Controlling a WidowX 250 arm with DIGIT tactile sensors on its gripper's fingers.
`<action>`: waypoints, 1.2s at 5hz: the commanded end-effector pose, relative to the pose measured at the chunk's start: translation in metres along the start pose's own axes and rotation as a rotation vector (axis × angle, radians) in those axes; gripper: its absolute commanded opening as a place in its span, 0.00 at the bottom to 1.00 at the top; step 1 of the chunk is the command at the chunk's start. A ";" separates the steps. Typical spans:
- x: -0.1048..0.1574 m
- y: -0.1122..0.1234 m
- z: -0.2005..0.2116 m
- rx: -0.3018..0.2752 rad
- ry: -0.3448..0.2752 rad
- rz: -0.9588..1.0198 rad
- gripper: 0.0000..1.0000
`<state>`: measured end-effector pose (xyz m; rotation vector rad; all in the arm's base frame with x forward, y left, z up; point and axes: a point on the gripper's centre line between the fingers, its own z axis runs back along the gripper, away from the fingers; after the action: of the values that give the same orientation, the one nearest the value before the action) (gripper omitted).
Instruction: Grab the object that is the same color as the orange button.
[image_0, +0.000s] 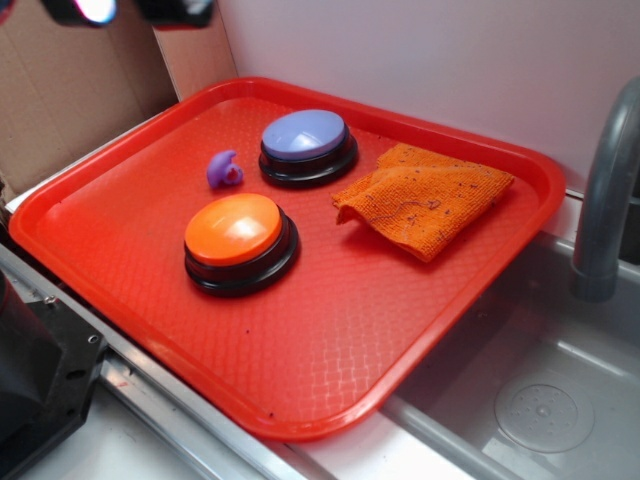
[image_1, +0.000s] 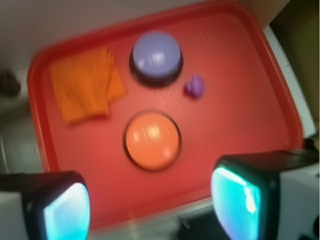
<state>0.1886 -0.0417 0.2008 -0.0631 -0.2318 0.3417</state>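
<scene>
On the red tray (image_0: 300, 400), from left to right, stand the orange button (image_0: 234, 230), a small purple piece (image_0: 224, 170), the purple button (image_0: 303, 136) and the orange cloth (image_0: 425, 197), free on all sides. A grey sink (image_0: 540, 400) lies at right. The gripper (image_1: 150, 212) hangs above, fingers apart, holding nothing.

No readable text, labels, brand names, numbers or signs appear in either view. The red tray (image_0: 330, 400) has only a plain woven texture. The orange button (image_0: 234, 229), the purple button (image_0: 303, 134) and the orange cloth (image_0: 425, 195) carry no printing. The wrist view is blurred, and nothing there can be read.
</scene>
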 end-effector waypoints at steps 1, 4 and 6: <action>0.062 -0.030 -0.081 0.020 -0.055 0.276 1.00; 0.074 -0.080 -0.193 -0.049 0.100 0.137 1.00; 0.010 -0.111 -0.190 -0.023 0.100 0.086 0.00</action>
<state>0.2877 -0.1362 0.0237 -0.0952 -0.1257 0.4341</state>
